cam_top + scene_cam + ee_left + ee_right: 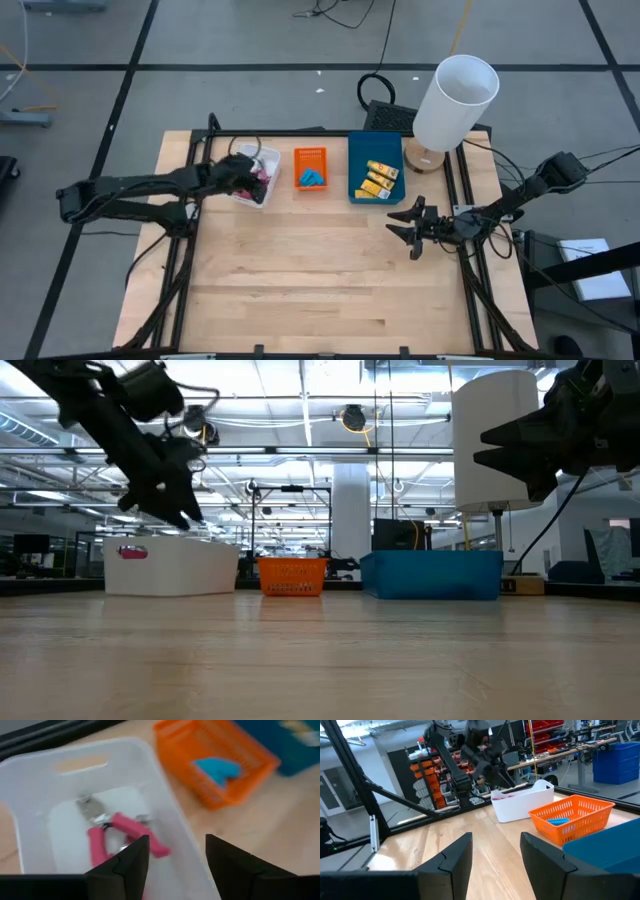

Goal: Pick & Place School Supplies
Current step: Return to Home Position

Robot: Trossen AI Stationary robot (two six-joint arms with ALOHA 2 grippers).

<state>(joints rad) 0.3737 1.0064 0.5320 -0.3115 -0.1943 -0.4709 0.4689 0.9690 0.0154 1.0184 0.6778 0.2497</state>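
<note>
High view first: the left gripper [246,173] is hovering over the white bin [274,160] at the table's far edge, while the right gripper [406,230] is hanging above bare wood just in front of the blue bin [362,150]. Yellow packets [380,178] are lying in that blue bin and light-blue pieces [314,179] in the orange bin [310,152] between the two. The open tabletop is showing no loose supplies, so sorting looks finished.

Low view: both arms are riding above the bins, touching nothing.

Left wrist view: the jaws are standing spread and empty, looking down on a pink-handled punch [125,839] lying flat inside the white bin. I'd judge it stiff and the heaviest item here, best pinched across both handles near the pivot.

Right wrist view: jaws spread here too, gripping nothing and looking across at the bins. The packets look light and slick, best taken by their long edges; the blue pieces look small, soft and grippy
</note>
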